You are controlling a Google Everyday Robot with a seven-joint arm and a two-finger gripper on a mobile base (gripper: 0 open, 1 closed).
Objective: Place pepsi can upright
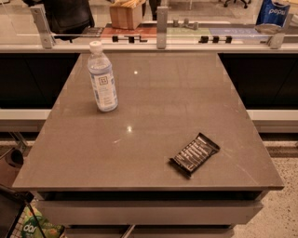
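The pepsi can (273,13), blue with white "pepsi" lettering and a silver end, hangs in the air at the top right edge of the camera view. It is above and beyond the far right corner of the grey table (153,153). My gripper (284,3) is at the top right corner, almost wholly cut off by the frame edge. It holds the can off any surface. The can's upper part is out of view.
A clear water bottle (102,79) with a white cap stands upright at the table's far left. A dark snack bar (194,154) lies near the front right. A glass partition with grey brackets (161,25) runs along the far edge. A low shelf gap flanks both sides.
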